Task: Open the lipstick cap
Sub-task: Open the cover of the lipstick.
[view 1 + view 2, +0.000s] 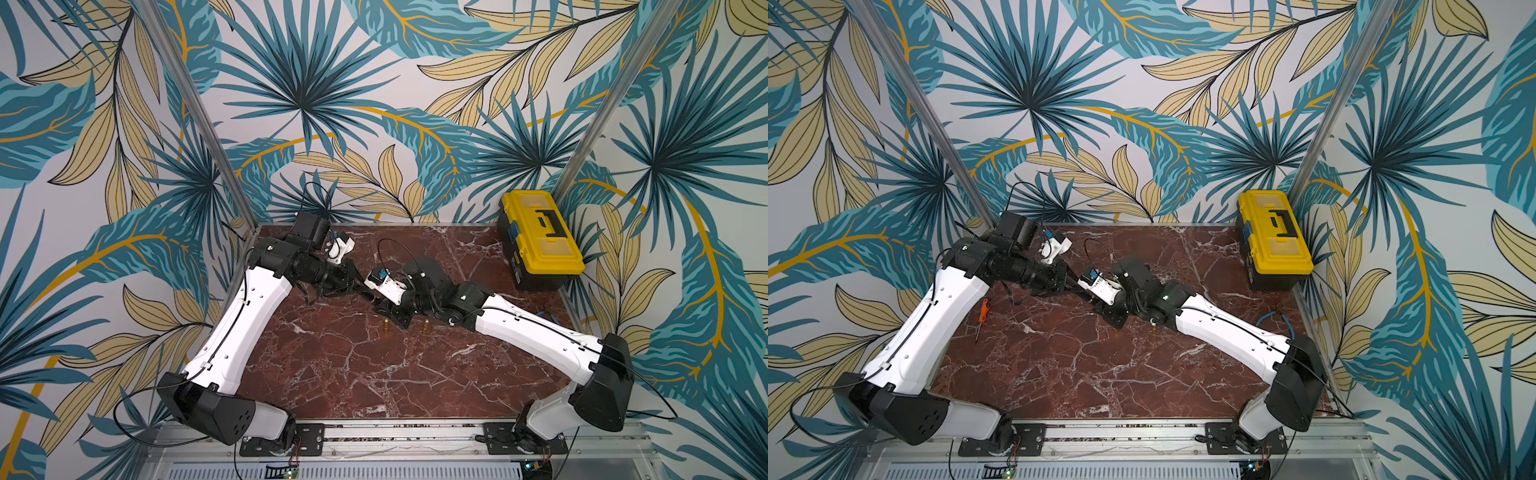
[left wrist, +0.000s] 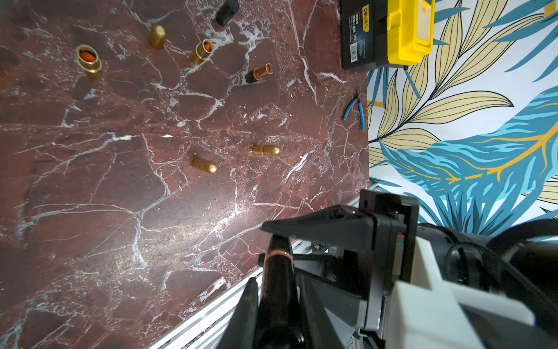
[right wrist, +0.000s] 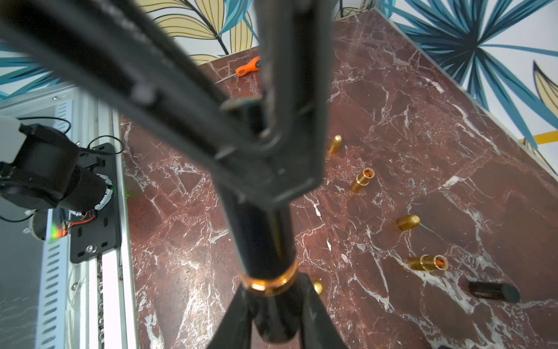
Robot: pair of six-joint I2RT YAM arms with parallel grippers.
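Observation:
A black lipstick [image 2: 276, 272] with a gold ring [image 3: 268, 281] hangs level above the middle of the marble table [image 1: 353, 374], held from both ends. My left gripper [image 2: 276, 287] is shut on the long dark barrel on one side of the ring. On the other side of the ring, my right gripper [image 3: 273, 287] has its fingers [image 3: 238, 314] pressed against the short black end. In both top views the two grippers meet tip to tip [image 1: 374, 297] [image 1: 1090, 293] and hide the lipstick. Which end is the cap I cannot tell.
Several loose gold caps [image 2: 265, 149], opened gold lipsticks with orange sticks [image 2: 83, 59] and a black cap [image 3: 493, 291] lie on the table. A yellow toolbox [image 1: 540, 237] stands at the back right, with blue pliers [image 2: 356, 110] near it. An orange screwdriver [image 1: 983, 311] lies on the left.

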